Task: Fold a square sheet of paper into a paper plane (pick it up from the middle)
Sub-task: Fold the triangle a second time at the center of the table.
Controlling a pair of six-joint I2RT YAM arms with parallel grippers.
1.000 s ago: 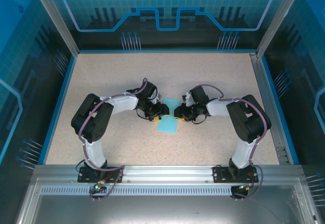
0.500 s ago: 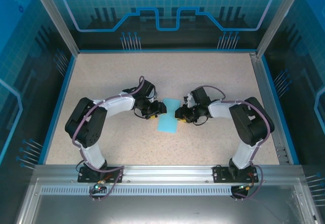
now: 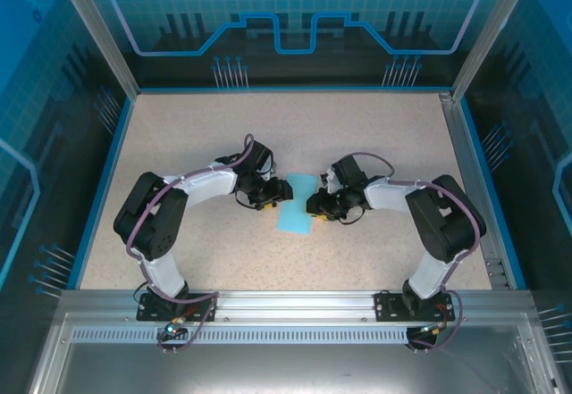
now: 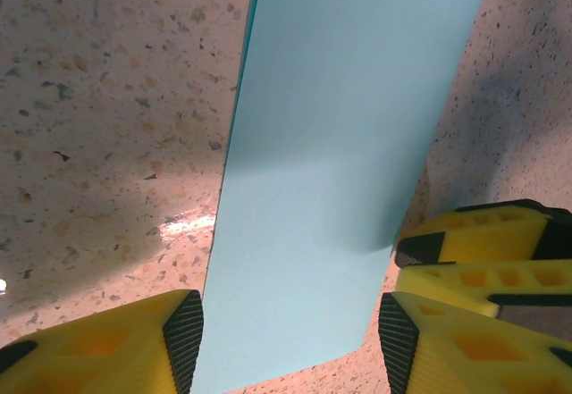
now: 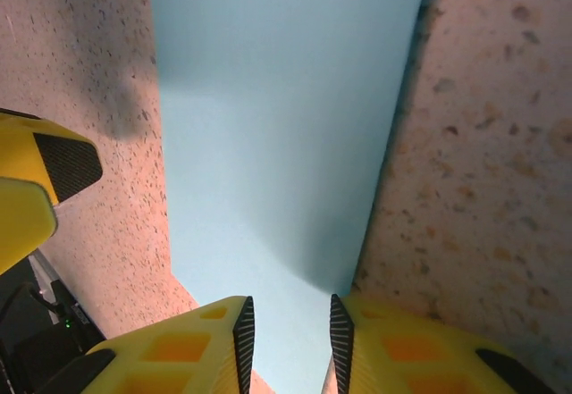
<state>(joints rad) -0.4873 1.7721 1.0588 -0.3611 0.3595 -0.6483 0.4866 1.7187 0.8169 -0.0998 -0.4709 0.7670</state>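
Turquoise sheet of paper [image 3: 295, 208] lies mid-bench [image 3: 375, 135], folded to a narrow strip, btwn both arms. Left end effector [image 4: 290, 331] at its left side, part open, fingers either side of the strip. Right end effector [image 5: 292, 333] at its right edge, jaws just a slit apart, nothing clamped.

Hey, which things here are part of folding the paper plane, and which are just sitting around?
Part of the job:
turquoise sheet of paper
left gripper
right gripper

Just there, all fixtures rather than loose items:
speckled table
aluminium frame rail
blue enclosure panel
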